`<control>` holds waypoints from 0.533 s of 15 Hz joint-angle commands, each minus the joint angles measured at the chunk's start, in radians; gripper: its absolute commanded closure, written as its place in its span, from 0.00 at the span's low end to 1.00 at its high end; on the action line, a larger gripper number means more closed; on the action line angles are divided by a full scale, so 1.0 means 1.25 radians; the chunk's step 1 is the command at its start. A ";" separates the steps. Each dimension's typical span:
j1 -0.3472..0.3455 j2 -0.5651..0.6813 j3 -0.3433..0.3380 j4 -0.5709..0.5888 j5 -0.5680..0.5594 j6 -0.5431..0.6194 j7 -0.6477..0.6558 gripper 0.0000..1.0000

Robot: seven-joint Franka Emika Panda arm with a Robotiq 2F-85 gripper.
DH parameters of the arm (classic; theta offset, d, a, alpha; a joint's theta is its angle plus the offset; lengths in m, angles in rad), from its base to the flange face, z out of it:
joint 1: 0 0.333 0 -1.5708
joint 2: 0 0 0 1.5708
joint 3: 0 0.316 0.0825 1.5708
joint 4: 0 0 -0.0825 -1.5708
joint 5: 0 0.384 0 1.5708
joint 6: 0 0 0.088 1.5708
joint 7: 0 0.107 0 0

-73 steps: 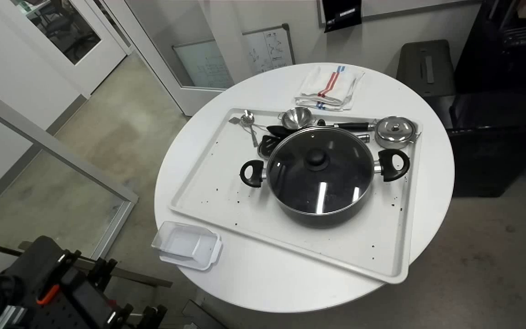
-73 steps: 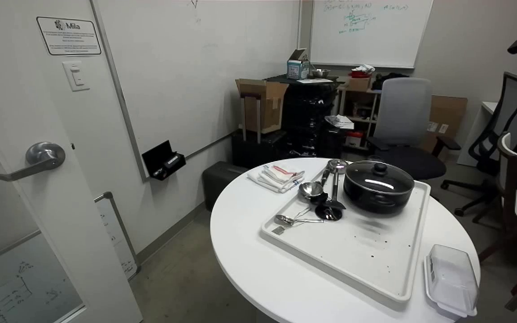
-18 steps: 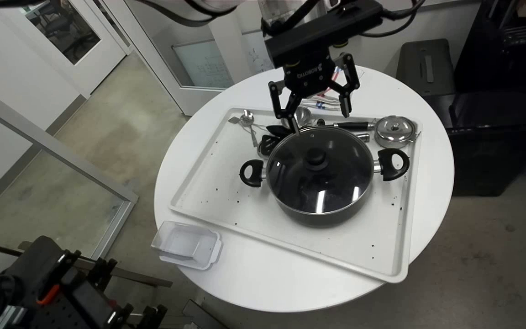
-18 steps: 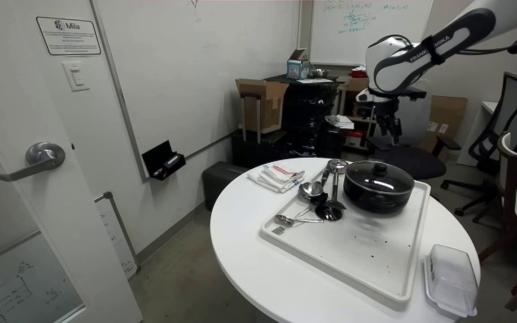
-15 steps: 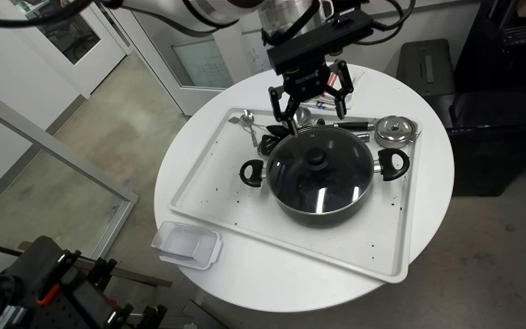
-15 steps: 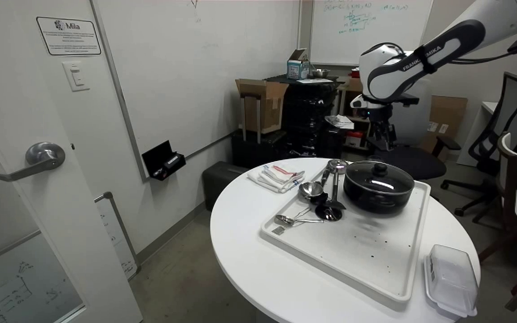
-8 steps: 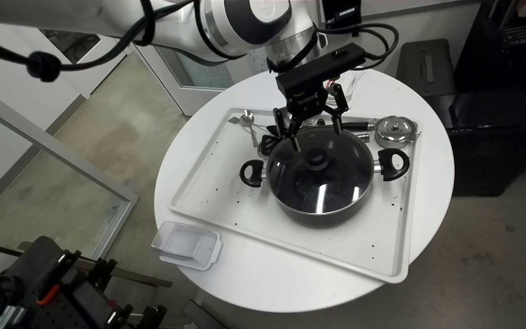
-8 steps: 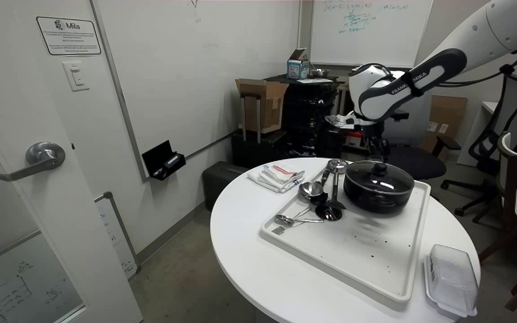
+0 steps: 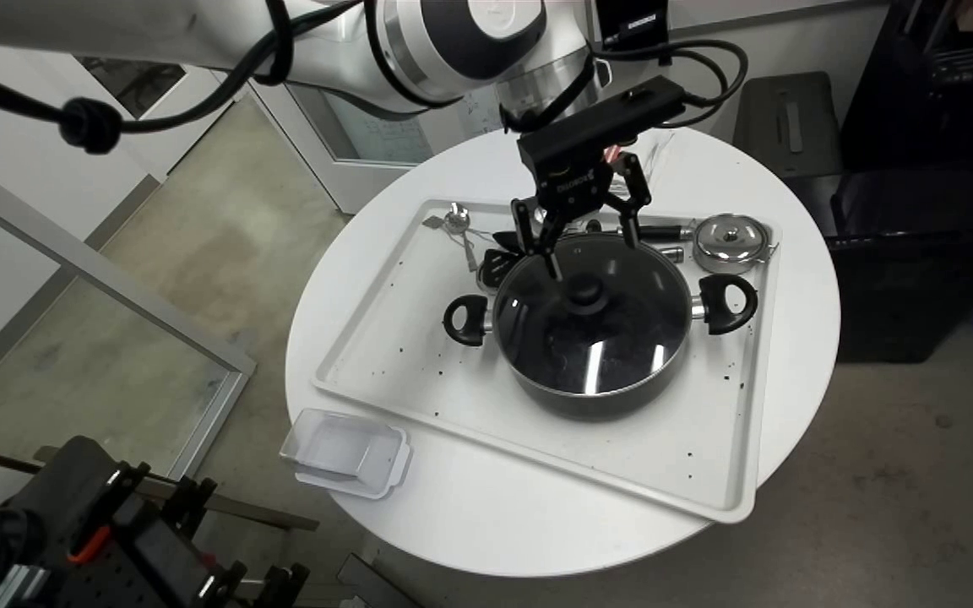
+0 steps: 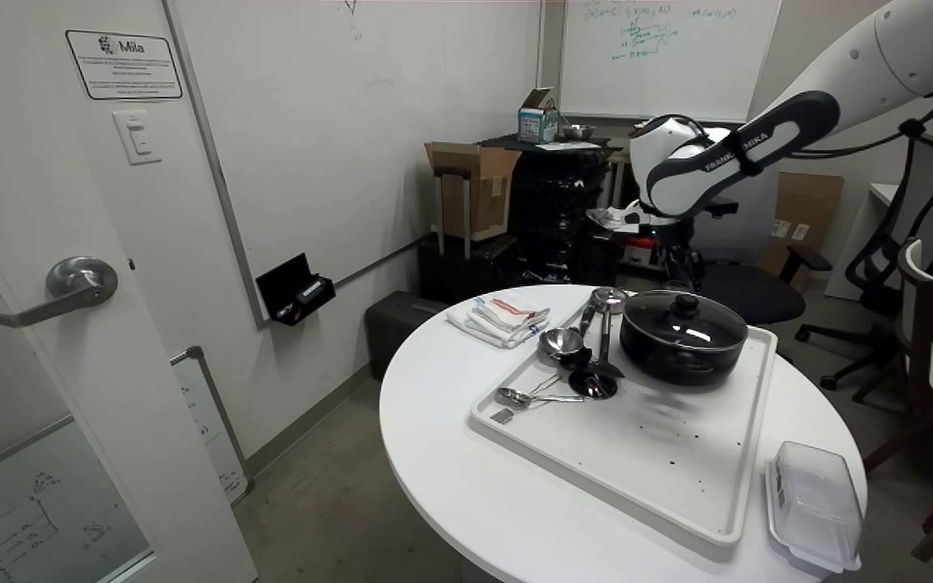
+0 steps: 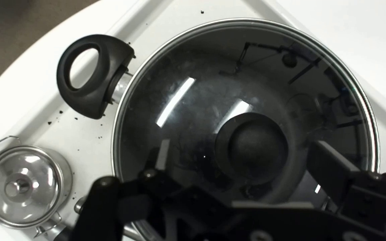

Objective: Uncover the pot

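The large black pot (image 9: 592, 407) stands on a white tray, covered by a dark glass lid (image 9: 529, 346) with a metal rim. The pot also shows in an exterior view (image 10: 677, 360). The lid's round black knob (image 9: 585, 290) is at its middle; it shows in an exterior view (image 10: 686, 304) and the wrist view (image 11: 258, 149). My gripper (image 9: 595, 255) is open and empty above the lid's back part. In the wrist view, the knob appears between the spread fingers (image 11: 246, 154), with no visible contact. In an exterior view the fingertips (image 10: 685, 279) are partly hidden behind the pot.
The white tray (image 9: 385, 338) also holds a small lidded silver pot (image 9: 731, 243), a small strainer (image 10: 561, 343), black utensils (image 10: 594, 382) and spoons (image 9: 458, 221). A clear plastic container (image 9: 347, 452) and a folded towel (image 10: 499, 321) are on the round table (image 9: 486, 532).
The arm, absent about five seconds ago, has come in over the table. The open gripper has lowered towards the lid, with only a slight shift in the last half second. Pot and lid have not moved.
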 commanded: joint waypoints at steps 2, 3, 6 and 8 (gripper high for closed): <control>0.001 0.012 0.003 0.000 0.011 0.005 -0.012 0.00; 0.000 0.014 0.003 -0.001 0.012 0.006 -0.013 0.00; -0.005 0.015 0.007 -0.012 0.018 0.018 -0.012 0.00; -0.007 0.014 0.008 -0.020 0.022 0.025 -0.010 0.00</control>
